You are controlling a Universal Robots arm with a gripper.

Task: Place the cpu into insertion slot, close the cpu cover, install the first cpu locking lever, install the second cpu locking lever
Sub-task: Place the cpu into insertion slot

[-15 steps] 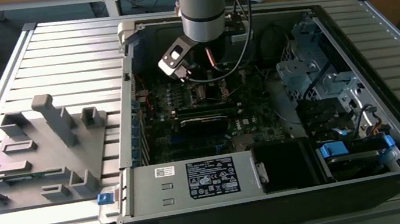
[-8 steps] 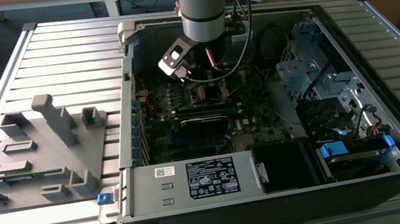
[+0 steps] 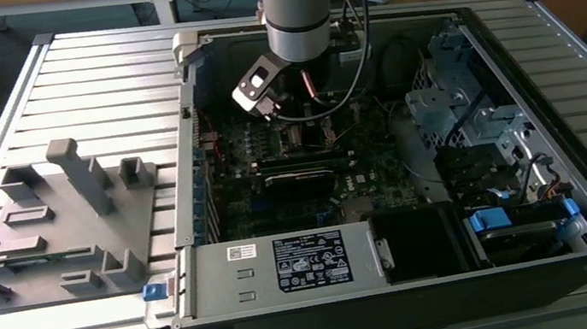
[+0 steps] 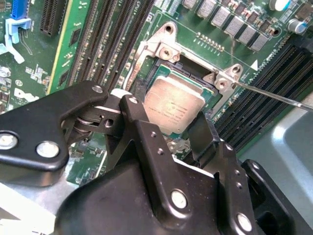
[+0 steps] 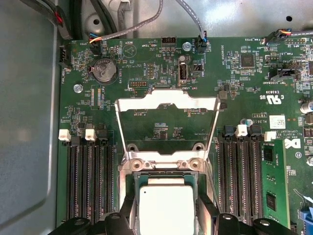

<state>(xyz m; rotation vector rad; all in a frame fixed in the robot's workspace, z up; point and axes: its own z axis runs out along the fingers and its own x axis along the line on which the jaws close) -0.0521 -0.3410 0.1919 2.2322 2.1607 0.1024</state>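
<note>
On the green board (image 5: 244, 88) the cpu cover (image 5: 195, 104) lies swung open beyond the insertion slot (image 5: 166, 166), and the gripper (image 4: 166, 117) hangs over that slot, fingers (image 4: 146, 134) part open astride the cpu (image 4: 173, 103), not gripping it.

White lettering (image 5: 275, 98) over circuit board (image 5: 234, 115); white triangle (image 4: 254, 64) by insertion slot (image 4: 151, 49); printed sticker (image 3: 313, 261) on power supply (image 3: 225, 288).

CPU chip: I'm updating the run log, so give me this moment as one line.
chip at socket | gripper astride chip | cover open, folded back
</note>
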